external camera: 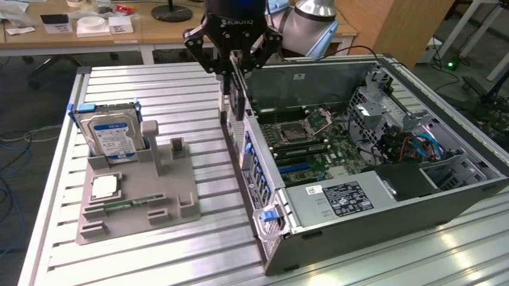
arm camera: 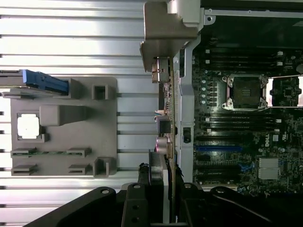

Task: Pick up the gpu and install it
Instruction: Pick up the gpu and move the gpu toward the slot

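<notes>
Pickup done: gripper (external camera: pixel 235 62) jaws clamped on graphics card (external camera: pixel 237 95), held upright over computer case (external camera: pixel 358 232) side wall. Left: not yet seated on motherboard (external camera: pixel 318 149).

Surface: slotted aluminium table (external camera: pixel 151 95)
Exterior view's left: grey parts holder (external camera: pixel 179 190) rested on it
Exterior view's right: open computer case (external camera: pixel 390 220) lay alongside

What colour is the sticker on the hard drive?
Mostly white, with some blue. The hard drive shows best in the exterior view.
</notes>
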`<state>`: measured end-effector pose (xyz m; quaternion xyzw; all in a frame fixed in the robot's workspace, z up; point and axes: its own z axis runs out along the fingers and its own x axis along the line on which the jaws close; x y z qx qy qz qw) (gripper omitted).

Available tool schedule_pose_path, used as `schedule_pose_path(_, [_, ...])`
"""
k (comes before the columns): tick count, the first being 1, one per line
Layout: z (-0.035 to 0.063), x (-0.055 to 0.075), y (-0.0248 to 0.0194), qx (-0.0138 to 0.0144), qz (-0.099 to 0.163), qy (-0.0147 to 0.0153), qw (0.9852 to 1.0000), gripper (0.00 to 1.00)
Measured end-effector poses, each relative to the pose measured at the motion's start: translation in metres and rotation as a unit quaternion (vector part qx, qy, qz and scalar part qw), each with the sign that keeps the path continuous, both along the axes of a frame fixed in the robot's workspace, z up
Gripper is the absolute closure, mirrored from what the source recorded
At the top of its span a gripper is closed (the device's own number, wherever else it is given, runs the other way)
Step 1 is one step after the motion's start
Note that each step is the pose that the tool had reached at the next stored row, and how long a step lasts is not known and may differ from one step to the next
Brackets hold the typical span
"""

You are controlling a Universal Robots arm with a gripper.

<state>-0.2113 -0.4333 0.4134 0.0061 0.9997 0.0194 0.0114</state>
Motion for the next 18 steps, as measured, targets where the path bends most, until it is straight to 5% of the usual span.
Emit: schedule_pose_path(18, [-0.0005, 0.056, 0.0004, 0.0000, 0.000, 0.0000, 1.0000, 0.72])
